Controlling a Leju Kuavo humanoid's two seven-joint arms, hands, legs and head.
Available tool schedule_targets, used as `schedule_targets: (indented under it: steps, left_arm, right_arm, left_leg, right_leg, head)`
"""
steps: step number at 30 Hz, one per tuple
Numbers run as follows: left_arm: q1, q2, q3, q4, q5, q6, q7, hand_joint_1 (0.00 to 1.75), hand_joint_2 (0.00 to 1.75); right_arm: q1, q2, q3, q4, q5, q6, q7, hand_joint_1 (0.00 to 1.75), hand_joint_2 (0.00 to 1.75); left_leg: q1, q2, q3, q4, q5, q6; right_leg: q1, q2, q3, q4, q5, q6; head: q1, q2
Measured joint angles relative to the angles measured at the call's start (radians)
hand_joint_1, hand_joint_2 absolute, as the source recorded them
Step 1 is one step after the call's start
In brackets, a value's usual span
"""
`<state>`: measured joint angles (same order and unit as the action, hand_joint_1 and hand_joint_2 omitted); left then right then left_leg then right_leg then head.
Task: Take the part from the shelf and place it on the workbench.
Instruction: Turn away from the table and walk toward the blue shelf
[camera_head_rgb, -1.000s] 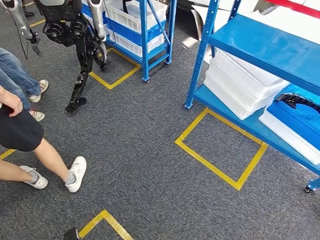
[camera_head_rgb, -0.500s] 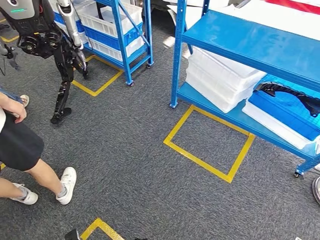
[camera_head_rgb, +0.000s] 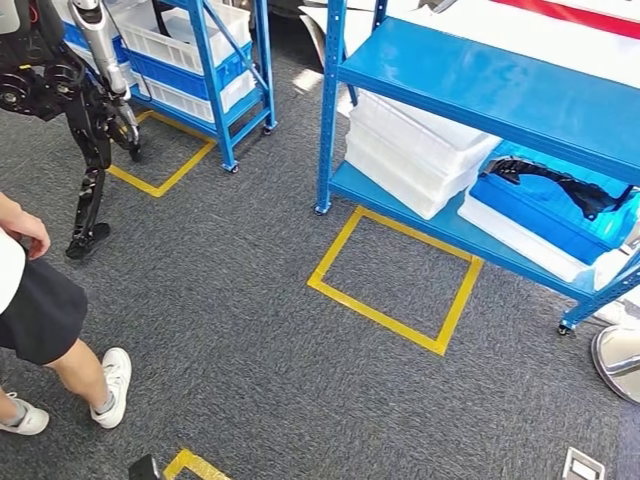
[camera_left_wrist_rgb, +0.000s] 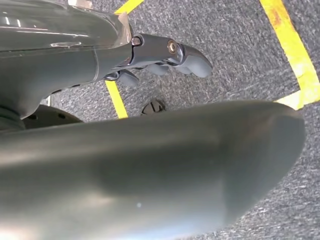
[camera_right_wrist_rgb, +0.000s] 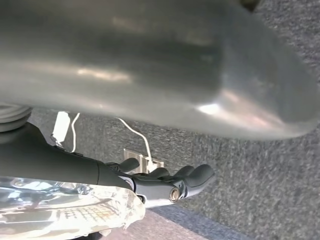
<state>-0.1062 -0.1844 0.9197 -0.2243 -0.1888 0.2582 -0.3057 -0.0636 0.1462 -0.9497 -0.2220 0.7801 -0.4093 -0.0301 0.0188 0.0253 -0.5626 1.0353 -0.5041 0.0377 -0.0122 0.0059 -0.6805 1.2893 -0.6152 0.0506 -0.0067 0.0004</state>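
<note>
Grey carpet marked with yellow tape squares (camera_head_rgb: 392, 278), blue metal shelving (camera_head_rgb: 483, 95) on the right.

On its lower shelf the long black moulded part (camera_head_rgb: 562, 183) lies on a blue tray, beside stacked white plastic trays (camera_head_rgb: 411, 150). Left hand (camera_left_wrist_rgb: 166, 55) and right hand (camera_right_wrist_rgb: 170, 182) hang over the carpet, fingers loosely extended, holding nothing. Another dark robot (camera_head_rgb: 75, 100) and a person's legs (camera_head_rgb: 72, 370) are at left.

Empty left hand (camera_left_wrist_rgb: 166, 55) hangs over taped carpet (camera_left_wrist_rgb: 241, 55).
</note>
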Motion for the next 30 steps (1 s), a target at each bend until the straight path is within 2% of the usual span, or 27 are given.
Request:
schedule_targets:
  steps: [2, 3, 4, 5, 7, 9, 10, 12, 13, 14, 15, 16, 17, 19, 20, 23, 24, 26, 28, 29, 30]
  left_arm:
    - [-0.001, 0.0, 0.0, 0.0, 0.0, -0.002, -0.001, 0.0, 0.0]
    - [-0.001, 0.0, 0.0, 0.0, 0.0, -0.004, -0.004, 0.0, 0.0]
    - [-0.001, 0.0, 0.0, 0.0, 0.0, -0.006, -0.006, 0.0, 0.0]
    - [-0.001, 0.0, 0.0, 0.0, 0.0, -0.009, -0.009, 0.0, 0.0]
    - [-0.001, -0.001, 0.0, 0.0, 0.0, -0.013, -0.012, 0.0, 0.0]
    - [-0.002, -0.001, 0.0, 0.0, 0.0, -0.017, -0.014, 0.0, 0.0]
    - [-0.001, -0.001, 0.0, 0.0, 0.0, -0.02, -0.015, 0.0, 0.0]
    - [0.001, -0.001, 0.0, 0.0, 0.0, -0.029, -0.017, 0.0, 0.0]
    - [0.003, -0.001, 0.0, 0.0, 0.0, -0.034, -0.018, 0.0, 0.0]
    - [0.005, -0.001, 0.0, 0.0, 0.0, -0.039, -0.019, 0.0, 0.0]
    - [0.006, -0.001, 0.0, 0.0, 0.0, -0.043, -0.02, 0.0, 0.0]
    - [0.006, 0.0, 0.0, 0.0, 0.0, -0.047, -0.021, 0.0, 0.0]
    - [0.006, 0.0, 0.0, 0.0, 0.0, -0.051, -0.023, 0.0, 0.0]
    - [0.004, 0.0, 0.0, 0.0, 0.0, -0.058, -0.025, 0.0, 0.0]
    - [0.004, 0.0, 0.0, 0.0, 0.0, -0.059, -0.025, 0.0, 0.0]
    - [0.004, 0.0, 0.0, 0.0, 0.0, -0.06, -0.025, 0.0, 0.0]
    - [0.004, 0.0, 0.0, 0.0, 0.0, -0.06, -0.025, 0.0, 0.0]
    - [0.003, 0.0, 0.0, 0.0, 0.0, -0.061, -0.025, 0.0, 0.0]
    - [0.004, -0.001, 0.0, 0.0, 0.0, -0.062, -0.025, 0.0, 0.0]
    - [0.004, -0.001, 0.0, 0.0, 0.0, -0.062, -0.025, 0.0, 0.0]
    - [0.005, -0.001, 0.0, 0.0, 0.0, -0.062, -0.025, 0.0, 0.0]
  right_arm:
    - [0.001, -0.001, 0.0, 0.0, 0.0, 0.0, 0.0, 0.0, 0.0]
    - [0.0, -0.001, 0.0, 0.0, 0.001, 0.0, 0.0, 0.0, 0.0]
    - [-0.002, -0.002, 0.0, 0.0, 0.001, 0.0, 0.0, 0.0, 0.0]
    - [-0.003, -0.002, 0.0, 0.0, 0.001, 0.001, 0.0, 0.0, 0.0]
    - [-0.003, -0.002, 0.0, 0.0, 0.001, 0.001, 0.0, 0.0, 0.0]
    - [-0.002, -0.002, 0.0, 0.0, 0.002, 0.002, 0.0, 0.0, 0.0]
    - [-0.002, -0.002, 0.0, 0.0, 0.003, 0.002, 0.001, 0.0, 0.0]
    - [-0.003, -0.003, 0.0, 0.0, 0.007, 0.002, 0.004, 0.0, 0.0]
    - [-0.002, -0.003, 0.0, 0.0, 0.01, 0.001, 0.007, 0.0, 0.0]
    - [-0.002, -0.003, 0.0, 0.0, 0.012, 0.001, 0.01, 0.0, 0.0]
    - [-0.001, -0.003, 0.0, 0.0, 0.015, 0.002, 0.013, 0.0, 0.0]
    - [-0.001, -0.002, 0.0, 0.0, 0.017, 0.005, 0.018, 0.0, 0.0]
    - [-0.001, -0.002, 0.0, 0.0, 0.019, 0.01, 0.023, 0.0, 0.0]
    - [-0.002, -0.001, 0.001, 0.002, 0.023, 0.027, 0.033, 0.0, 0.0]
    - [-0.002, 0.0, 0.001, 0.002, 0.024, 0.036, 0.037, 0.0, 0.0]
    - [-0.001, 0.002, 0.001, 0.004, 0.025, 0.057, 0.044, 0.0, 0.0]
    - [-0.001, 0.003, 0.001, 0.005, 0.025, 0.061, 0.045, 0.0, 0.0]
    - [-0.002, 0.004, 0.001, 0.005, 0.025, 0.064, 0.047, 0.0, 0.0]
    - [-0.003, 0.004, 0.001, 0.005, 0.025, 0.065, 0.047, 0.0, 0.0]
    - [-0.002, 0.004, 0.001, 0.005, 0.025, 0.065, 0.047, 0.0, 0.0]
    - [-0.001, 0.004, 0.001, 0.005, 0.025, 0.065, 0.047, 0.0, 0.0]
  left_leg:
    - [0.0, 0.009, 0.007, 0.0, -0.004, -0.004]
    - [-0.002, 0.013, 0.009, 0.0, -0.007, -0.007]
    - [-0.004, 0.017, 0.011, 0.0, -0.008, -0.011]
    - [-0.006, 0.022, 0.012, -0.001, -0.01, -0.016]
    - [-0.007, 0.032, 0.017, -0.007, -0.01, -0.027]
    - [-0.006, 0.026, 0.015, 0.01, -0.029, -0.036]
    - [-0.006, 0.016, 0.001, 0.046, -0.053, -0.039]
    - [-0.004, -0.005, -0.057, 0.175, -0.117, -0.042]
    - [-0.004, -0.01, -0.086, 0.236, -0.138, -0.042]
    - [-0.005, -0.012, -0.105, 0.269, -0.141, -0.042]
    - [-0.005, -0.013, -0.107, 0.264, -0.124, -0.04]
    - [-0.005, -0.014, -0.089, 0.217, -0.088, -0.037]
    - [-0.006, -0.015, -0.062, 0.146, -0.046, -0.033]
    - [-0.008, -0.018, -0.013, 0.029, 0.003, -0.026]
    - [-0.009, -0.02, -0.004, 0.005, 0.007, -0.023]
    - [-0.011, -0.02, 0.0, -0.006, 0.004, -0.015]
    - [-0.009, -0.02, 0.002, -0.009, 0.005, -0.01]
    - [-0.004, -0.017, 0.006, -0.013, 0.006, -0.003]
    - [-0.004, -0.015, 0.008, -0.013, 0.003, 0.0]
    - [-0.003, -0.015, 0.009, -0.013, 0.001, 0.001]
    - [-0.002, -0.014, 0.012, -0.013, -0.002, 0.0]
  right_leg:
    - [0.002, -0.017, 0.066, -0.141, 0.077, -0.006]
    - [0.005, -0.03, 0.097, -0.21, 0.103, -0.011]
    - [0.009, -0.04, 0.116, -0.254, 0.117, -0.018]
    - [0.012, -0.046, 0.124, -0.274, 0.118, -0.023]
    - [0.015, -0.034, 0.122, -0.278, 0.119, -0.034]
    - [0.011, -0.023, 0.127, -0.287, 0.125, -0.048]
    - [0.008, -0.019, 0.129, -0.292, 0.127, -0.054]
    - [0.008, -0.009, 0.13, -0.293, 0.128, -0.062]
    - [0.009, -0.003, 0.131, -0.293, 0.127, -0.064]
    - [0.011, 0.003, 0.132, -0.292, 0.126, -0.065]
    - [0.012, 0.008, 0.134, -0.292, 0.125, -0.065]
    - [0.012, 0.013, 0.137, -0.291, 0.123, -0.065]
    - [0.012, 0.018, 0.14, -0.29, 0.12, -0.063]
    - [0.015, 0.024, 0.14, -0.284, 0.113, -0.056]
    - [0.016, 0.026, 0.139, -0.282, 0.111, -0.051]
    - [0.013, 0.026, 0.138, -0.281, 0.107, -0.035]
    - [0.012, 0.022, 0.133, -0.269, 0.097, -0.029]
    - [0.008, 0.012, 0.095, -0.188, 0.051, -0.015]
    - [0.002, 0.006, 0.024, -0.052, -0.002, -0.006]
    - [0.0, 0.005, -0.003, -0.006, -0.011, -0.002]
    - [-0.002, 0.003, -0.013, 0.005, 0.002, 0.0]
  head:
    - [0.0, 0.0]
    - [0.0, 0.0]
    - [0.0, 0.0]
    - [-0.001, 0.0]
    - [-0.001, 0.0]
    - [-0.002, 0.0]
    - [-0.003, 0.0]
    - [-0.004, 0.0]
    - [-0.004, 0.0]
    - [-0.004, 0.0]
    - [-0.004, 0.0]
    - [-0.004, 0.0]
    - [-0.004, 0.0]
    - [-0.003, 0.0]
    - [-0.003, 0.0]
    - [-0.002, 0.0]
    - [-0.002, 0.0]
    - [-0.001, 0.0]
    - [-0.001, 0.0]
    - [-0.001, 0.0]
    - [-0.001, 0.0]
